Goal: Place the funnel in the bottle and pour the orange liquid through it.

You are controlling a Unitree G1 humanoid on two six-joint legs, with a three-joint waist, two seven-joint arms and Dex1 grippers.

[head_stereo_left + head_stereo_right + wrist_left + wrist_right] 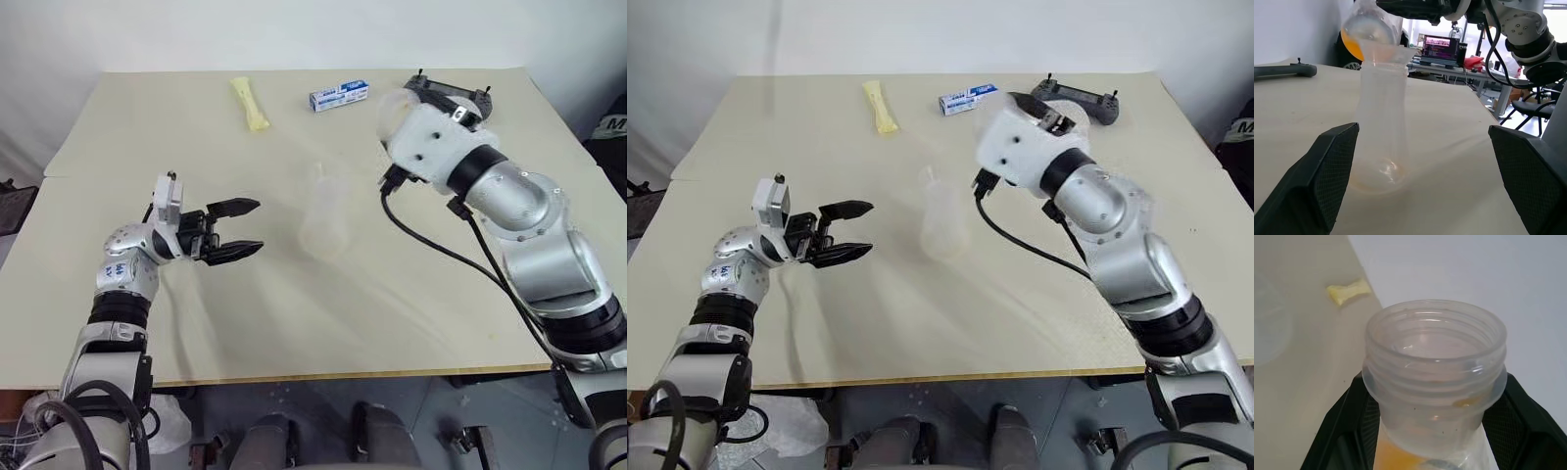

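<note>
overhead, left gripper (247, 228) gaping wide, pointing at bottle (324, 211) standing mid-table (294, 323). left wrist view revealing funnel (1385, 52) sitting in bottle neck, flask (1365, 29) tilting above it. right wrist view showing right gripper (1432, 431) clamping flask, orange liquid (1396, 458) pooling inside.

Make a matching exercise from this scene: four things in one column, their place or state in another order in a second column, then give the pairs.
Things:
1. funnel
2. wide-mouthed flask
3. left gripper
4. blue and white box

Place or state:
A. lying at the far side of the table
B. open, holding nothing, facing the bottle
C. sitting in the bottle's neck
D. clamped in the right gripper, with orange liquid inside

Pairs: 1-C, 2-D, 3-B, 4-A
</note>
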